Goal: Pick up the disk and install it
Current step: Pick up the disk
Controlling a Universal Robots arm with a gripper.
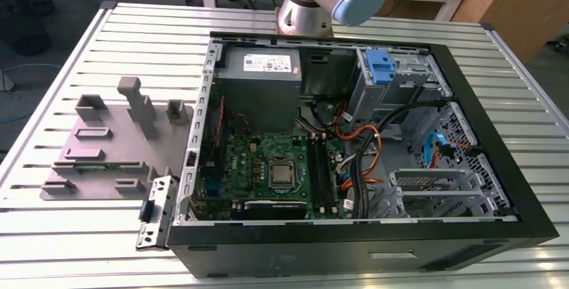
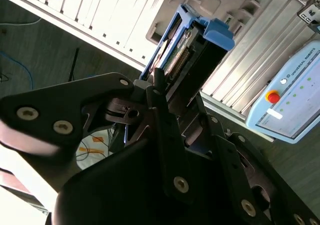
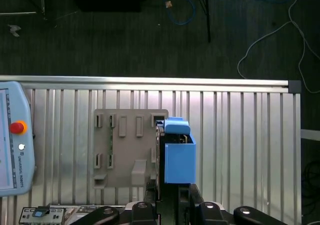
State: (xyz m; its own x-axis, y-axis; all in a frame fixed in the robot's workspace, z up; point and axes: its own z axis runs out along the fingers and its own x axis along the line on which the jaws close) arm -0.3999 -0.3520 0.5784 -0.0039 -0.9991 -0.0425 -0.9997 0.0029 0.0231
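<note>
The disk (image 3: 178, 155) sits edge-on between my gripper's (image 3: 167, 189) fingers, its blue carrier rails and blue end tab facing the camera. In the second wrist view the disk (image 2: 186, 47) shows a silver side with a connector strip, blue rails and a blue tab at its far end. There my gripper (image 2: 177, 97) is shut on its near end. The disk hangs above the ribbed table, over the edge of a grey fixture plate (image 3: 125, 145). The open computer case (image 1: 498, 189) lies on the table in the exterior view.
Inside the case are a grey power-supply box (image 1: 262, 66), an upright blue latch piece (image 1: 379, 68), a motherboard (image 1: 266, 169) and loose cables. The grey fixture plate (image 1: 106, 149) lies toward the exterior view's left. A teach pendant (image 3: 12, 140) rests on the table.
</note>
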